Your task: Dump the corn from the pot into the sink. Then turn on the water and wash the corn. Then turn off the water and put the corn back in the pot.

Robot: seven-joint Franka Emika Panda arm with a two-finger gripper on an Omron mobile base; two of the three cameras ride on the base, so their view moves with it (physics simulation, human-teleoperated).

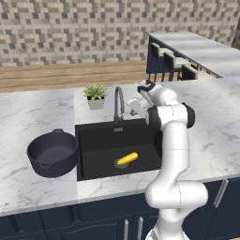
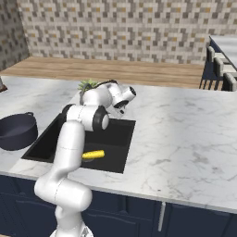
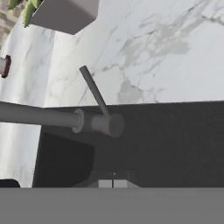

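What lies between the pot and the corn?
In the left base view, a strip of white marble counter, then the sink's left wall and bare black floor, separate the pot from the corn. Nothing else lies there.

Veined marble counter [image 1: 37,117], matt black sink [image 1: 101,138], metal faucet [image 1: 118,104].

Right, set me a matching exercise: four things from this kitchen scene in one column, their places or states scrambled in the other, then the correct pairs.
Things:
1. corn
2. pot
3. plant
4. gripper

Places or states:
A. on the counter behind the sink
B. lying by the drain in the basin
C. jaws shut, poised near the faucet
D. empty, on the counter beside the sink

Pairs: 1-B, 2-D, 3-A, 4-C
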